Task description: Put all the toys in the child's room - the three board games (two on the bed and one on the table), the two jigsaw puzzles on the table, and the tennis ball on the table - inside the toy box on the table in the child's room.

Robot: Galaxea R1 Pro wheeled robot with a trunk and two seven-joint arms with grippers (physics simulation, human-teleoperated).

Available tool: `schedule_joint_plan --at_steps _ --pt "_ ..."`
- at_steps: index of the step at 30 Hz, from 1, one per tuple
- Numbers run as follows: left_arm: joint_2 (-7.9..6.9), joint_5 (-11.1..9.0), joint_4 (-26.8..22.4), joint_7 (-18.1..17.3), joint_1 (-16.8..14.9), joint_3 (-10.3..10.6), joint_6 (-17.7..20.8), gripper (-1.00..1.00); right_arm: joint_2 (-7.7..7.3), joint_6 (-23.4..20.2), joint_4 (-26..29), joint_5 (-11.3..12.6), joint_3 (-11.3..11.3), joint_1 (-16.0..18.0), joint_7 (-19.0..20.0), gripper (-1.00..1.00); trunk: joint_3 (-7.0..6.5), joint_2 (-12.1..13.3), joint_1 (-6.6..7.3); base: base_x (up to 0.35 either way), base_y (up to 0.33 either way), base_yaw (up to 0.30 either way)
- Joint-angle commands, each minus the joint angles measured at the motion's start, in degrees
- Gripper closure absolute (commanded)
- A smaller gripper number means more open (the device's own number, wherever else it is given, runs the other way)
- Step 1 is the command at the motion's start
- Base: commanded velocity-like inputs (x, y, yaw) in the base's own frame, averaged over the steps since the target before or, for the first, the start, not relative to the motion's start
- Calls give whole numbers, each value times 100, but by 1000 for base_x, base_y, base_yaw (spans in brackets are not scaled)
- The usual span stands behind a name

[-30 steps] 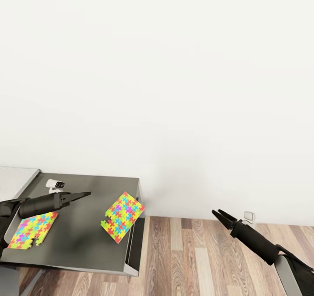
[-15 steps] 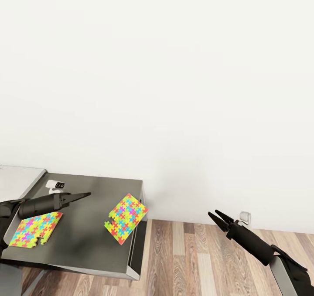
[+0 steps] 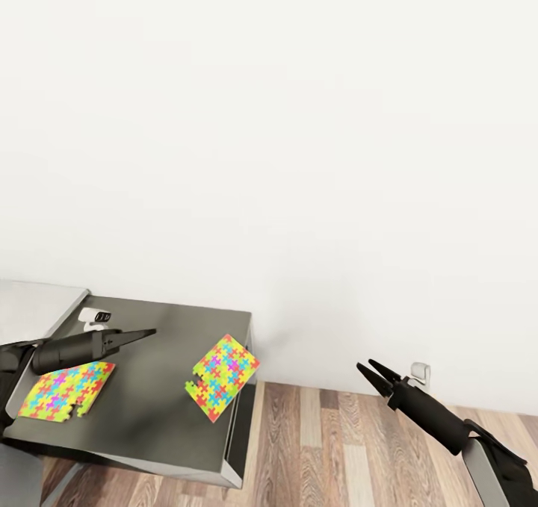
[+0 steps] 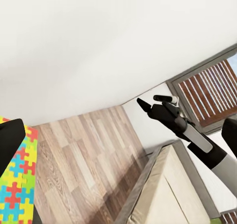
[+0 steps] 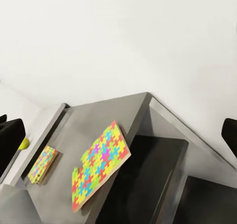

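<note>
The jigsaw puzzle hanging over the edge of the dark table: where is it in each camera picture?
Head view: the jigsaw puzzle lies near the right edge of the dark table.
Left wrist view: a colourful jigsaw patch sits at the frame's corner; which sheet, I cannot tell.
Right wrist view: the puzzle is mid-frame.
Shared landmark: the wood-plank floor.

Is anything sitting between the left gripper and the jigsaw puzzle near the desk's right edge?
Nothing visible does. In the head view, only bare dark desk top lies between the left gripper and that jigsaw puzzle, which overhangs the desk's right edge. A small white gadget stands farther back, off that line. The other jigsaw lies below the left arm.
</note>
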State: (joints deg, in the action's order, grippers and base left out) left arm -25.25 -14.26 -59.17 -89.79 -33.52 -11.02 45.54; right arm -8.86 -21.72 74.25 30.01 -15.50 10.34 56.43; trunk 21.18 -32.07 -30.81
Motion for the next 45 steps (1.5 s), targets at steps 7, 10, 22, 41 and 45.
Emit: schedule_joint_plan --at_steps 7,10,22,41,45 --pt "-6 1 -7 -21 3 -2 63 -100 -15 -44 -14 40 -13 3 15 -100 -58 -7 -2 0 0 89" --pt "-10 2 -2 -21 2 -4 61 -100 -12 -39 -15 40 -14 3 28 -100 -86 -7 -2 0 0 76" --pt "-7 1 -6 -21 3 -5 60 -100 -17 39 -35 31 -31 3 422 -100 -200 -7 -2 0 0 10" --pt "-15 0 -3 -21 2 -5 60 -100 -20 45 -77 31 -32 3 432 -100 -381 -7 -2 0 0 0" --pt "-15 2 -4 -21 3 -5 60 -100 -23 45 -77 31 -32 3 437 -100 -420 -7 -2 0 0 0"
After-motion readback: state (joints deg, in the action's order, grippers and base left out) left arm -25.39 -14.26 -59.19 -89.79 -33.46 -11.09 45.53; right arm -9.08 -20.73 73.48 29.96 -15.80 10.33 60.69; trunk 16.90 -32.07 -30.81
